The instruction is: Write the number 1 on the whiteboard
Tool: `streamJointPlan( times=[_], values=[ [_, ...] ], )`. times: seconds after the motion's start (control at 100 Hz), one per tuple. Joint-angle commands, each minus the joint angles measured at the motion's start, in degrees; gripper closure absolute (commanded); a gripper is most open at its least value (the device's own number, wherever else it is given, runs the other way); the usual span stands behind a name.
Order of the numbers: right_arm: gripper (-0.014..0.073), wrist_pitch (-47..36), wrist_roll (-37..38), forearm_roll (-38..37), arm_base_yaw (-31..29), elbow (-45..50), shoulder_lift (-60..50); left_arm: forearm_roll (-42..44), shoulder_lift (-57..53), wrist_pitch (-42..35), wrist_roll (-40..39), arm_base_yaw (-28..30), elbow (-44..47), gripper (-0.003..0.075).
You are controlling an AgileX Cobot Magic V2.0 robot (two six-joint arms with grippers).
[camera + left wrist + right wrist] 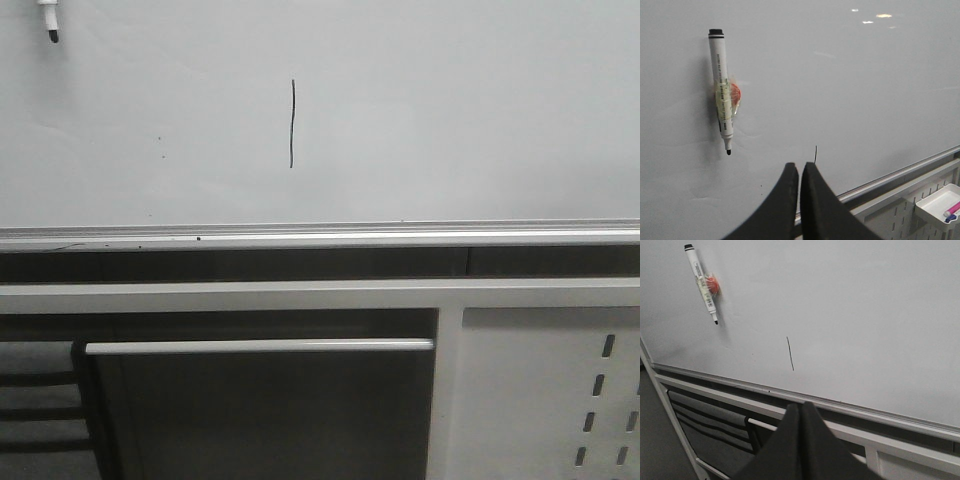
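Panel: a white perforated panel (545, 390) with slanted slots is seen lower right.
Rail: a silver bar (258, 346) is mounted beside it.
Light: ceiling lamp glints (883, 16) are reflected above.

The number 1 (292, 123) stands upright on the whiteboard (450, 110), a little left of its middle and above the ledge (320, 238) along its lower edge. A marker (48, 18) hangs on the board toward its upper left corner, well apart from the stroke. Below the ledge, at the right, sits a perforated panel (545, 400).
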Motion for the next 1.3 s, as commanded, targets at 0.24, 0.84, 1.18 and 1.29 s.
streamJointPlan(
  times=[0.24, 0.84, 1.18, 1.29],
  values=[
    [0.0658, -3.69, -0.02, 0.73, -0.37, -1.5, 0.77, 1.91, -4.08, 0.07, -2.6, 19.98, 2.81, 0.0741],
    [0.0658, -3.83, -0.02, 0.73, -0.37, -1.5, 0.77, -0.19, -11.6, -2.07, -4.14, 29.51, 15.78, 0.0741],
    [0.0658, -3.83, -0.02, 0.73, -0.37, -1.5, 0.77, -0.19, -11.6, -2.07, -4.14, 29.51, 15.78, 0.0741],
    [0.0658, -3.83, -0.02, 0.73, -0.37, -1.5, 0.77, -0.19, -11.6, -2.07, -4.14, 29.51, 15.78, 0.0741]
  ],
)
